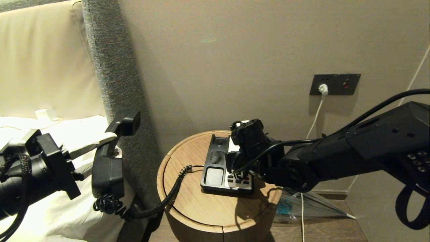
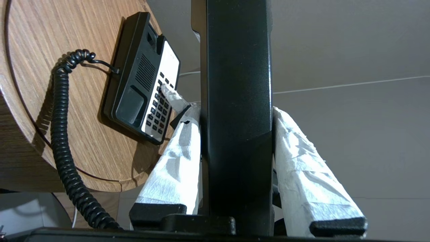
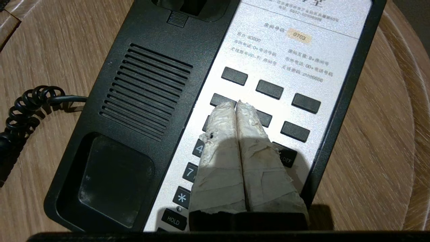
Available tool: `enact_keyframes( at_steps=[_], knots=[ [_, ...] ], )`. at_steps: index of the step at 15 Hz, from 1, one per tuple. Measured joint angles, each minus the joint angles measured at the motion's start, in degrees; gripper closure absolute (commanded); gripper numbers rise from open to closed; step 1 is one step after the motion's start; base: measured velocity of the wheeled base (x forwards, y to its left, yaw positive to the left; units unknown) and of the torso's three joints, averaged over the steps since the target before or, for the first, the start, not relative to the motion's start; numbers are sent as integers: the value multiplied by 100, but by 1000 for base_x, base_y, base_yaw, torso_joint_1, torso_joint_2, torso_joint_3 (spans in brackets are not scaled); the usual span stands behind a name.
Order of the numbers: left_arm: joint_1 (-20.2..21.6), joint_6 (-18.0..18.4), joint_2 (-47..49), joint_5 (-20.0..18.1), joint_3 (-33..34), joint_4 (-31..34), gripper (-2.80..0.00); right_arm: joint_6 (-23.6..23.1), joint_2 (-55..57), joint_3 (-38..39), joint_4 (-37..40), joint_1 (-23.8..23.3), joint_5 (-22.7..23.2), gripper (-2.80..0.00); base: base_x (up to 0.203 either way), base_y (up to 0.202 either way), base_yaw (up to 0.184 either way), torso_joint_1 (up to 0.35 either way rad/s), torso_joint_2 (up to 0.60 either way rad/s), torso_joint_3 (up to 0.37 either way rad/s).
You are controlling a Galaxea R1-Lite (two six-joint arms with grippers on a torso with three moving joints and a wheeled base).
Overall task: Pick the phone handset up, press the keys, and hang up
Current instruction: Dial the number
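My left gripper (image 1: 88, 172) (image 2: 235, 112) is shut on the phone handset (image 1: 107, 164) (image 2: 237, 67), a long black receiver held upright in the air left of the table, over the bed's edge. Its coiled cord (image 1: 161, 198) (image 2: 62, 141) sags down and runs to the black-and-cream phone base (image 1: 215, 161) (image 3: 141, 84) on the round wooden table (image 1: 208, 208). My right gripper (image 1: 238, 175) (image 3: 236, 104) is shut with nothing in it. Its taped fingertips are pressed together and rest on the keys (image 3: 268, 89) (image 2: 159, 107), at the upper rows of dark buttons on the cream faceplate.
A bed with white sheets (image 1: 50, 208) and a grey upholstered headboard (image 1: 117, 84) stand left of the table. On the wall behind is a socket plate (image 1: 334, 84) with a white plug and cable. A clear folded umbrella (image 1: 302, 205) lies on the floor at right.
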Motion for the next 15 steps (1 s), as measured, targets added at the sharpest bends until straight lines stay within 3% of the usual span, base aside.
enact_keyframes(
  at_steps=[15],
  knots=[
    [-1,9,112,-8,-7,-2,0,8,19,-11,46,2,6,0,0,0,0,0,0,0]
  ],
)
